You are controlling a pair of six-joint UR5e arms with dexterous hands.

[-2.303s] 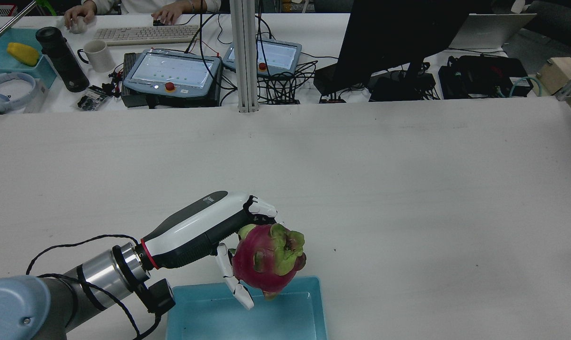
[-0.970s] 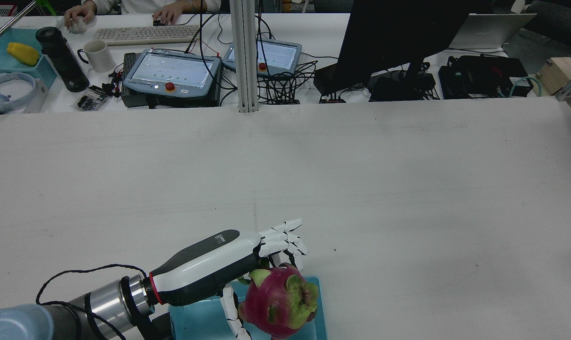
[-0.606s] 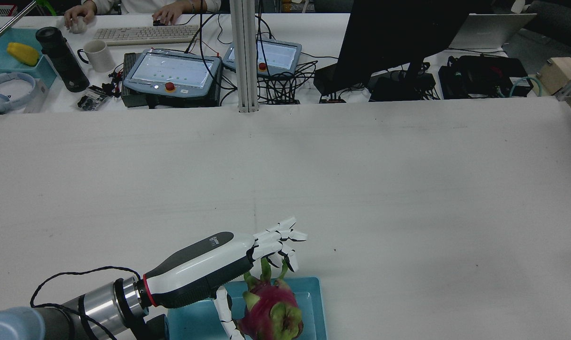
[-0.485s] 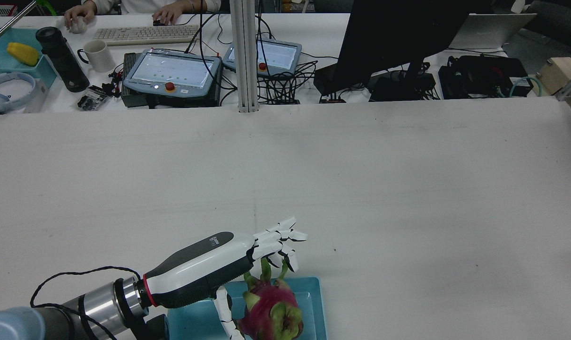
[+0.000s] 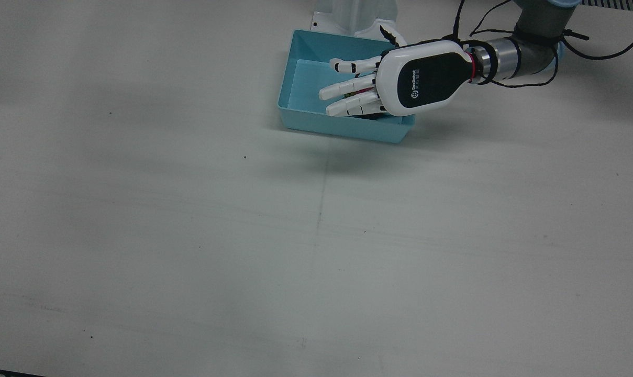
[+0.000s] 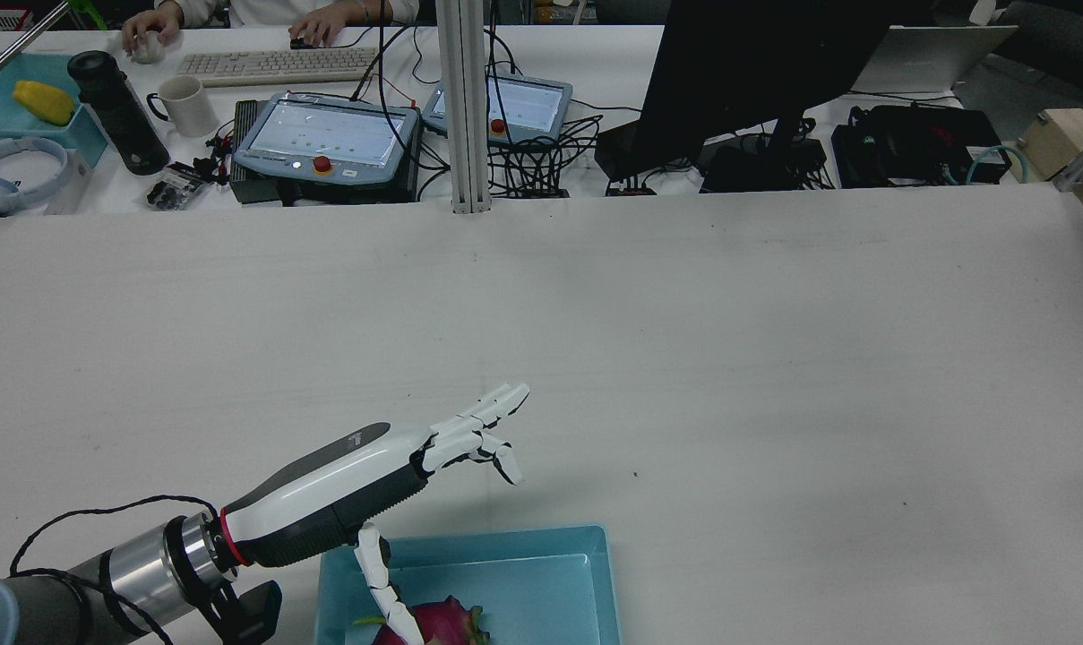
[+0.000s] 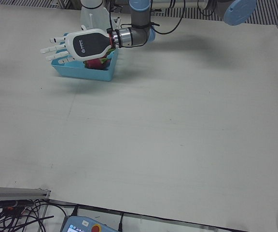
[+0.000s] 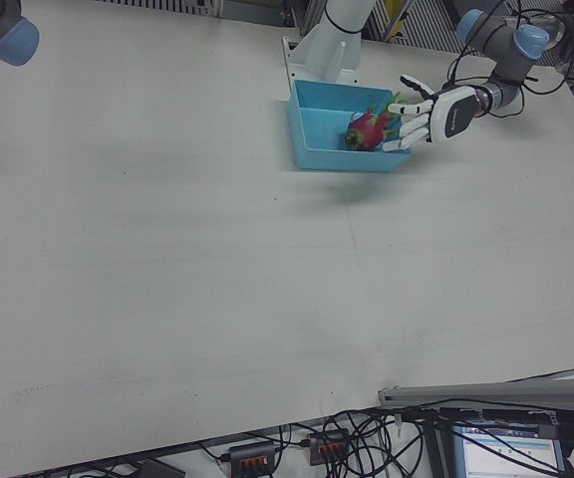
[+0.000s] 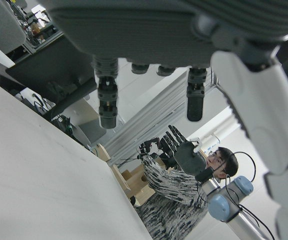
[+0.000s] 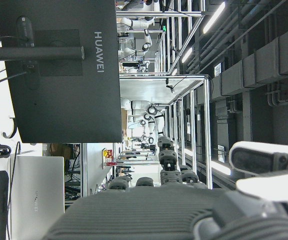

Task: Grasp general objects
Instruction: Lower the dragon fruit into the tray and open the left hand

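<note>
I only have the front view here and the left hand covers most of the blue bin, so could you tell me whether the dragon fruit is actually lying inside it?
Observer: Yes. In the right-front view the dragon fruit lies inside the blue bin, at the end nearest the left hand.
Operator: Thank you. Are the fingers touching the fruit?
Observer: No. In the rear view the left hand is open, its fingers spread and pointing out over the table beyond the bin, clear of the fruit.
Operator: And where is the right hand?
Observer: The right hand view shows only part of the right hand, facing a dark monitor; it is open.
</note>
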